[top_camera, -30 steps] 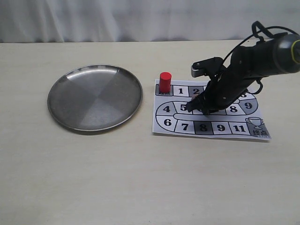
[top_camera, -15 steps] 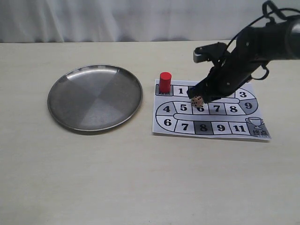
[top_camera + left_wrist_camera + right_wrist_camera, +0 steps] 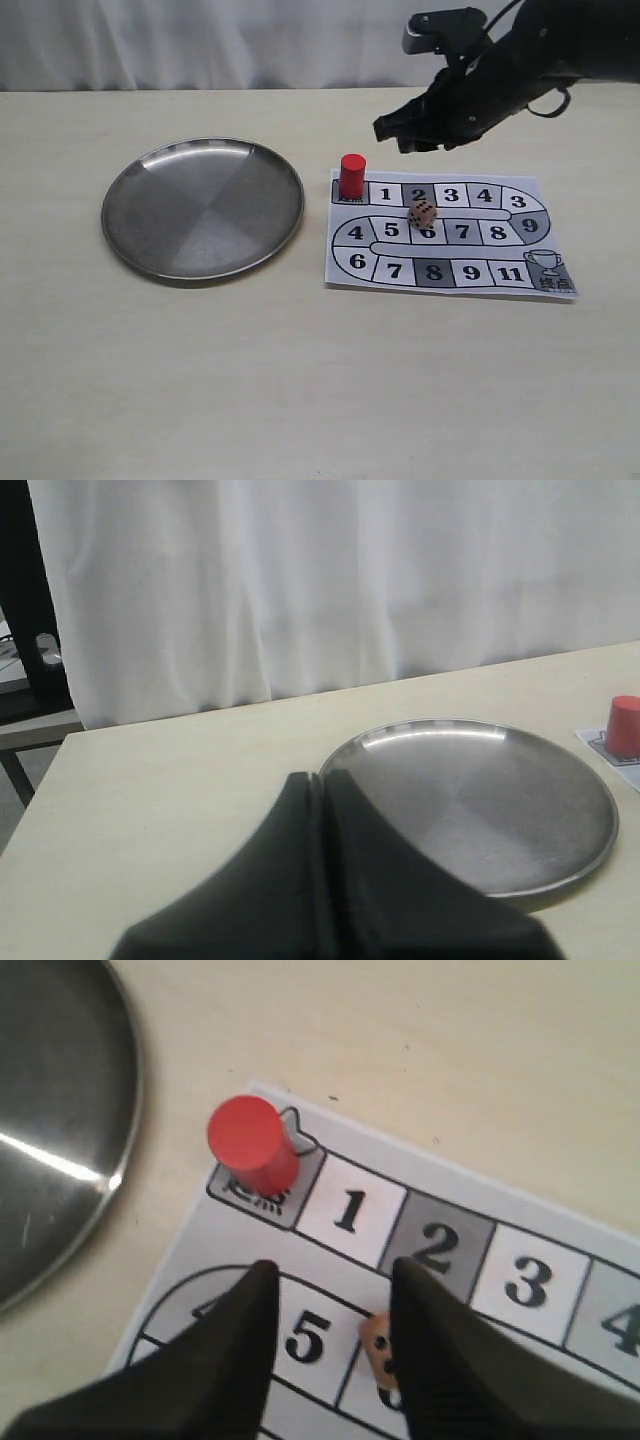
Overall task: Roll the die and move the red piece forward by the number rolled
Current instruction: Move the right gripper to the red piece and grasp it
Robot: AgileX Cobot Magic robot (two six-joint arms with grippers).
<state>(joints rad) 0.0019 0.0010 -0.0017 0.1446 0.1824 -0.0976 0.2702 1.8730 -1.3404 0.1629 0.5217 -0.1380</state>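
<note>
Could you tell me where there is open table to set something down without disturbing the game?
The broad table strip in front of the plate and board is bare, and so is the plate. Crowded: the board's start end, with red piece, die and right gripper overhead. The plate-board gap is narrow.

In the right wrist view, a finger (image 3: pixel 440 1360) of my right gripper (image 3: pixel 328 1290) covers part of the die (image 3: pixel 376 1352), so I cannot count its pips. The board (image 3: pixel 350 1210) and plate (image 3: pixel 60 1110) run off the frame. In the exterior view the die's pips show as dark dots too small to read, and my right arm (image 3: pixel 560 50) leaves at the upper right. In the left wrist view my left gripper (image 3: pixel 322 780) is a dark blur, and the frame edge cuts the red piece (image 3: pixel 624 725).
</note>
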